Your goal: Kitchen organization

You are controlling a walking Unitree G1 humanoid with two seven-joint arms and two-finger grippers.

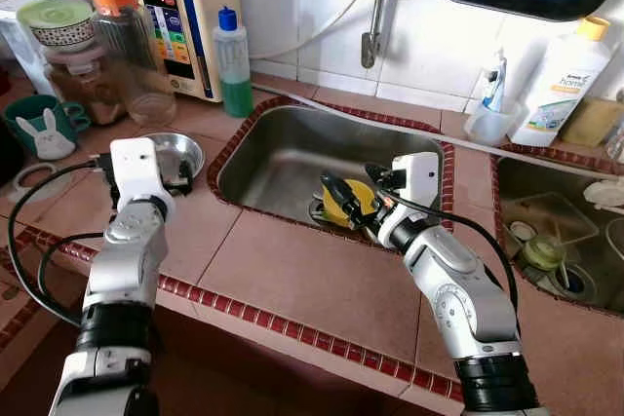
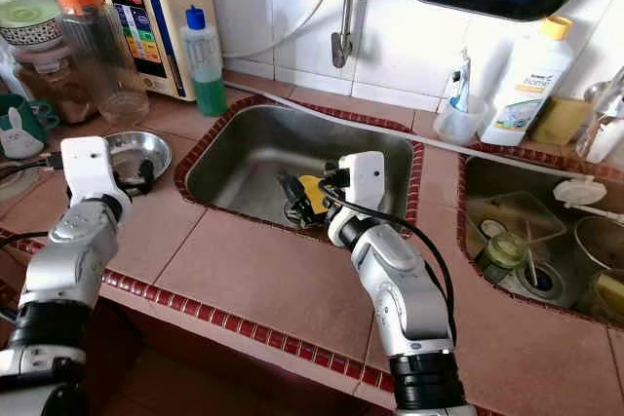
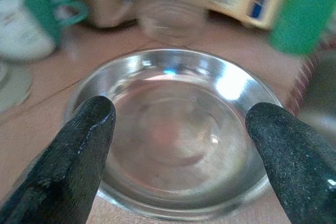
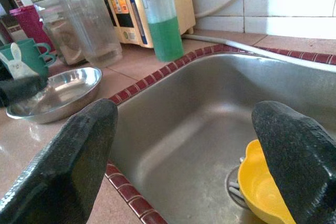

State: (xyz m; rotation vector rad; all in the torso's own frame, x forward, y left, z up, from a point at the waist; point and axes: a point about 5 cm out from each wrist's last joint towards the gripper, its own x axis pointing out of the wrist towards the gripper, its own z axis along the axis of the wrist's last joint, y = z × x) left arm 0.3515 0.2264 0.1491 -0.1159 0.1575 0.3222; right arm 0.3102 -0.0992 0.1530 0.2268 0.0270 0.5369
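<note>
Two grippers are at work over a tiled counter. At middle left of the head view, the left gripper hangs spread wide over a shallow, shiny steel bowl, one black finger at either side of its round rim, gripping nothing. Near the centre, the right gripper is held over the brushed-steel sink with fingers parted and empty, higher than a glossy yellow cup lying by the drain.
</note>
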